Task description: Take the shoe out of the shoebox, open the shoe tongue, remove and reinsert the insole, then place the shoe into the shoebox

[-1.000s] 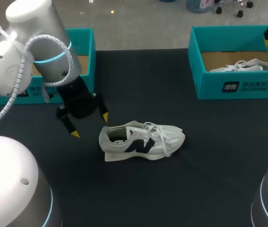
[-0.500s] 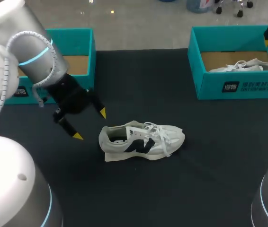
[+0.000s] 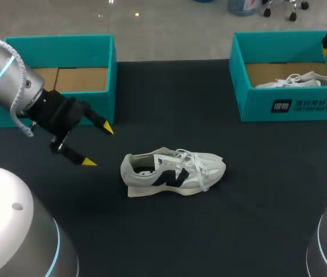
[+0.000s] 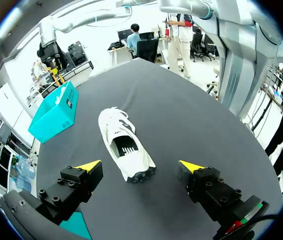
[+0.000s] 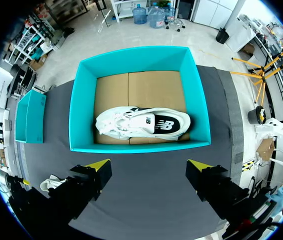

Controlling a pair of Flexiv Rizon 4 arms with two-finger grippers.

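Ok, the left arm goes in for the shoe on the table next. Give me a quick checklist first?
1. Left gripper open and empty: ok, fingers wide apart with nothing between them.
2. Shoe upright on its sole: ok, heel towards the left gripper.
3. Path to the shoe: ok, only bare table between gripper and heel.
4. Right gripper out of the way: ok, open over the right shoebox, which holds a second shoe.
5. Left shoebox free to receive: ok, what shows of its floor is bare.
6. Insole seated: one is inside the shoe, but cannot tell whether it lies fully flat, the opening is too dark.
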